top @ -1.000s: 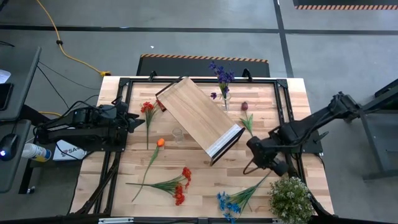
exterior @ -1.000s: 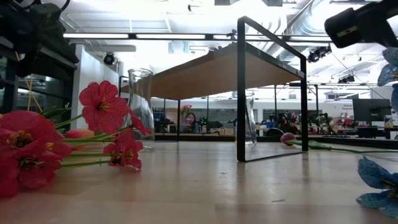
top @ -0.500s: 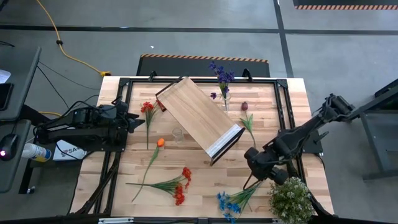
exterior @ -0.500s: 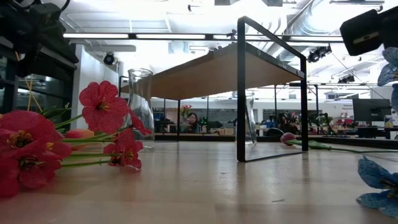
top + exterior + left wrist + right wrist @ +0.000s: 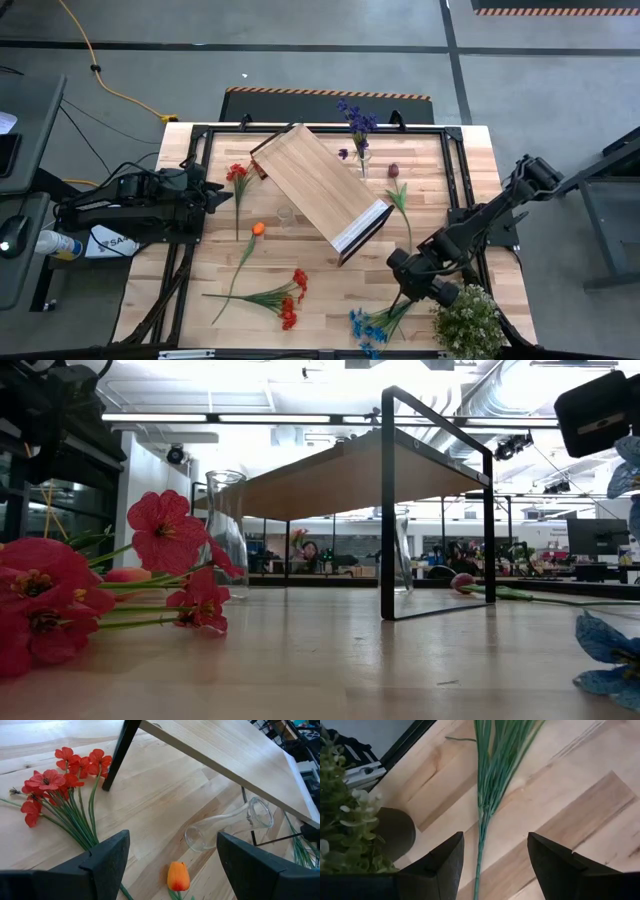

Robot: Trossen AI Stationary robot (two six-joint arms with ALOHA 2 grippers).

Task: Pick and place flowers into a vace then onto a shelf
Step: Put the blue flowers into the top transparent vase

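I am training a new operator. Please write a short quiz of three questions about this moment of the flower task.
1. True or false: the right gripper has its fingers open on either side of the blue flowers' stem.
2. Which arm waits at the table edge, by the red flowers?
3. The purple flowers are: A) in a vase, B) on the shelf, C) in a gripper.

Key: 1 true; 2 left; 3 A.
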